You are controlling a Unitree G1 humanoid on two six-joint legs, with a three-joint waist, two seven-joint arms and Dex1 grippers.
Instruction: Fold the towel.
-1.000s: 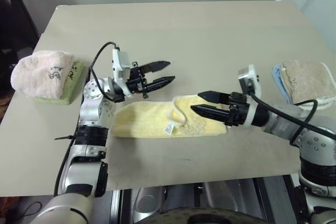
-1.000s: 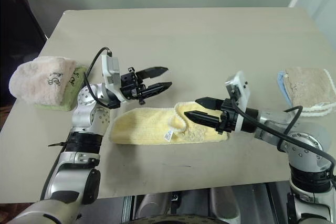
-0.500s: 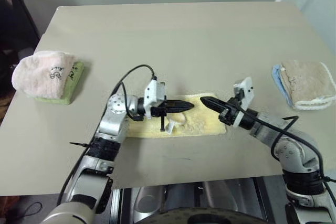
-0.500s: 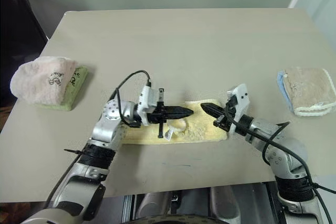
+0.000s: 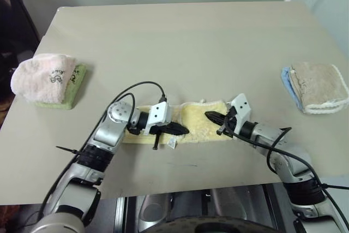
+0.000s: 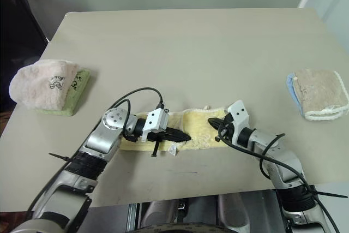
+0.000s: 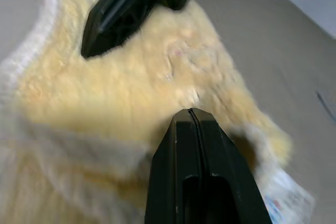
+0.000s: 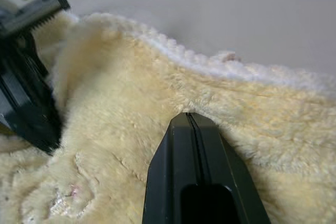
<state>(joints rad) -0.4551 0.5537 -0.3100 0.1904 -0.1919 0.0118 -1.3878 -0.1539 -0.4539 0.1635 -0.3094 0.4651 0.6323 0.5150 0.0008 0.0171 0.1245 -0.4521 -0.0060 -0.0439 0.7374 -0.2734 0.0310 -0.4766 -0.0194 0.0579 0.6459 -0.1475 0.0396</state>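
Note:
The pale yellow towel [image 5: 195, 121] lies as a long strip near the table's front edge, its small white tag [image 5: 172, 142] at the near side. My left gripper [image 5: 184, 131] is shut, its tip pressed flat onto the towel's middle just above the tag. From the other side, my right gripper [image 5: 209, 116] is also shut and rests its tip on the towel's right half. The two tips point at each other a short gap apart. In the left wrist view the closed fingers [image 7: 192, 145] lie on the fluff, with no cloth seen between them; the right wrist fingers [image 8: 190, 150] look the same.
A pink towel [image 5: 44, 76] on a green one sits at the table's left edge. A beige towel [image 5: 317, 84] over a blue one lies at the right edge. The table's [image 5: 185, 42] front edge runs just below the yellow towel.
Both grippers were open above the towel; they have shut and sunk onto it, tips drawn toward each other. The raised fold near the tag now lies flatter.

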